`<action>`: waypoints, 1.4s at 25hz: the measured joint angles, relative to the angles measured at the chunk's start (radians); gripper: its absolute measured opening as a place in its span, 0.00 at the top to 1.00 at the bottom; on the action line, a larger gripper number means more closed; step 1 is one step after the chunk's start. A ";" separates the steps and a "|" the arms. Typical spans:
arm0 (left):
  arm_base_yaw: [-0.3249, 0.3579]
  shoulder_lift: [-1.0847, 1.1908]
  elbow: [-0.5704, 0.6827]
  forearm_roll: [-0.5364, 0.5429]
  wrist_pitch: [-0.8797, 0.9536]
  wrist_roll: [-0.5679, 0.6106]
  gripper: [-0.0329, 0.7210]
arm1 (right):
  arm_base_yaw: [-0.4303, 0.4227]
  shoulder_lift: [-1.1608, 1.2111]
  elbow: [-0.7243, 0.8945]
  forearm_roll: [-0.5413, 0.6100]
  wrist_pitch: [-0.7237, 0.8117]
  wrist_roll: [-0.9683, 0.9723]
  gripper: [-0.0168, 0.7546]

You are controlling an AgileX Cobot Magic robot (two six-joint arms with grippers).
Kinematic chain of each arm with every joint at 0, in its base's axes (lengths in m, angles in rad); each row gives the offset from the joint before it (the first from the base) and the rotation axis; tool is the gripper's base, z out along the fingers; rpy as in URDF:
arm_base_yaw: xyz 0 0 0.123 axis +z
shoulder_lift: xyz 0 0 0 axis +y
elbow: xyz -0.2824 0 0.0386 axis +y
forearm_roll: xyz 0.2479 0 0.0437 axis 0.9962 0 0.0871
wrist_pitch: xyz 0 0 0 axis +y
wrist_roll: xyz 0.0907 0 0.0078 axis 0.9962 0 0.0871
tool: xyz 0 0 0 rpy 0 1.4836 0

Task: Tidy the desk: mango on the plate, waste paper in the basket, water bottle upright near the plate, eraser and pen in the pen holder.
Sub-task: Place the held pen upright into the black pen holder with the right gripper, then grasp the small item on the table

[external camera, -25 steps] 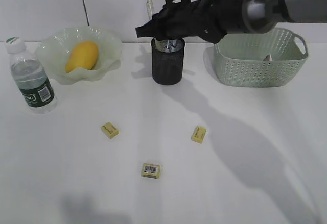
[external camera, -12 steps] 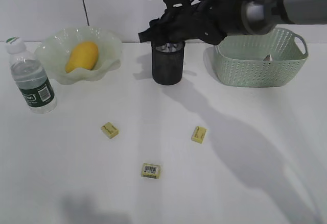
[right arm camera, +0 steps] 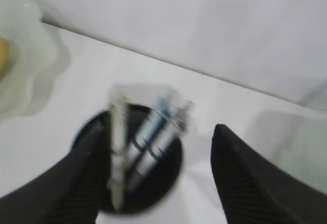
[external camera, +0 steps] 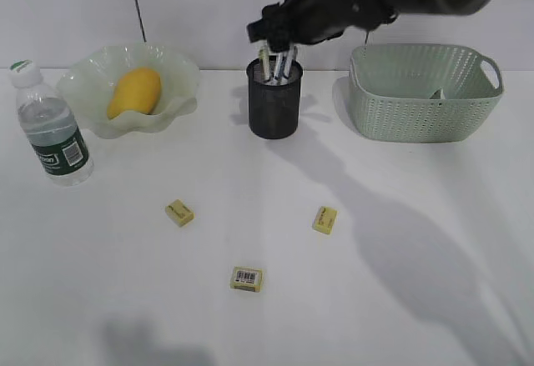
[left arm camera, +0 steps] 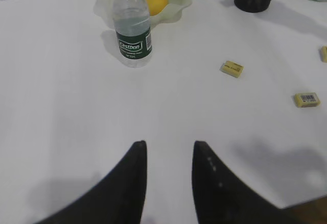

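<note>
Hovering above the pen holder (external camera: 274,99), my right gripper (right arm camera: 158,178) has its fingers (right arm camera: 245,178) spread wide and grips nothing; pens (right arm camera: 153,137) stand loose inside the black mesh cup, leaning against its rim, and the wrist picture is blurred. My left gripper (left arm camera: 168,178) sits high over bare desk (external camera: 400,299), its two dark fingers (left arm camera: 130,183) parted by a narrow gap with nothing between them. The mango (external camera: 133,92) lies in the ruffled green plate (external camera: 175,70) at the back left. The water bottle (external camera: 48,128) stands upright just beside that plate, white cap on; its dark green label carries white lettering that I read as "cestbon", though the letters are small. The basket (external camera: 421,103) stands at the back right, well apart from the pen holder; a small pale scrap shows at its inner wall, too little visible to identify as the waste paper. Three yellow erasers lie flat on the desk, apart from each other: the left eraser (external camera: 179,213), the right eraser (external camera: 325,219), both with dark print too small to read, and the near eraser (external camera: 247,278) with a black barcode on a white sticker.
</note>
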 joint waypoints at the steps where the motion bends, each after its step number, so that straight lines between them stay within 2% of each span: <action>1: 0.000 0.000 0.000 0.000 0.000 0.000 0.64 | 0.000 -0.021 0.000 0.023 0.042 -0.028 0.33; 6: 0.000 0.000 0.000 0.000 0.000 0.000 0.64 | 0.000 -0.097 0.000 0.243 0.258 -0.268 0.33; 9: 0.000 0.000 0.000 0.000 0.000 0.000 0.64 | 0.000 -0.118 0.000 0.336 0.395 -0.392 0.33; 17: 0.000 0.000 0.000 0.005 0.000 0.000 0.64 | 0.000 -0.172 0.000 0.468 0.702 -0.587 0.33; 25: 0.000 0.000 0.000 0.000 0.000 0.000 0.64 | 0.000 -0.339 0.096 0.486 0.761 -0.605 0.33; 35: 0.000 0.000 0.000 0.012 0.000 0.000 0.64 | 0.000 -0.604 0.443 0.486 0.759 -0.629 0.33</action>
